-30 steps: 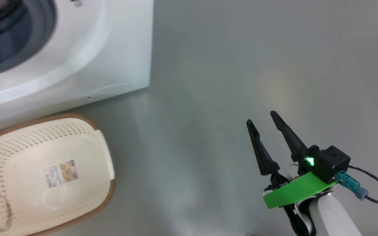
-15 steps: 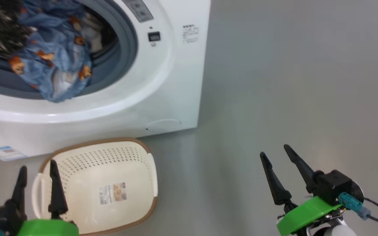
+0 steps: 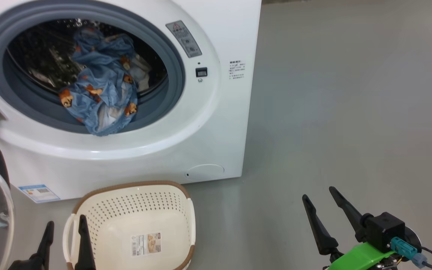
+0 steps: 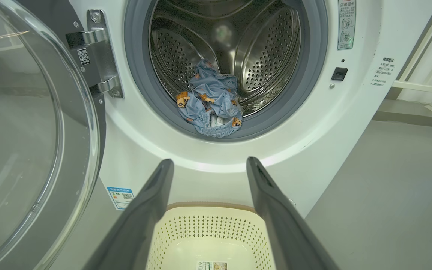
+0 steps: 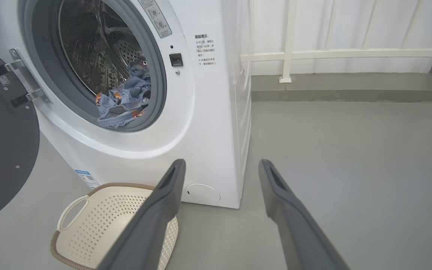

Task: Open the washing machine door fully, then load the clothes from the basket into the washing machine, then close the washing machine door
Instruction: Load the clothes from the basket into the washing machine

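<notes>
**Layout, taken from the washing machine (image 3: 216,123).** The washing machine door (image 4: 32,131) is hanging swung out at the machine's left side, on its hinge (image 4: 99,56). The clothes (image 3: 101,97) are lying inside the drum (image 4: 268,48), at its front, one fold seemingly resting on the lower gasket (image 4: 313,82). The basket (image 3: 137,198) is sitting on the floor (image 3: 332,112) just before the machine, below its opening. The left gripper (image 3: 67,221) is hovering before the machine, at the basket's left end. The right gripper (image 3: 318,192) is hovering before the machine and to its right. A railing (image 5: 343,53) is running behind the machine, to its right.
</notes>
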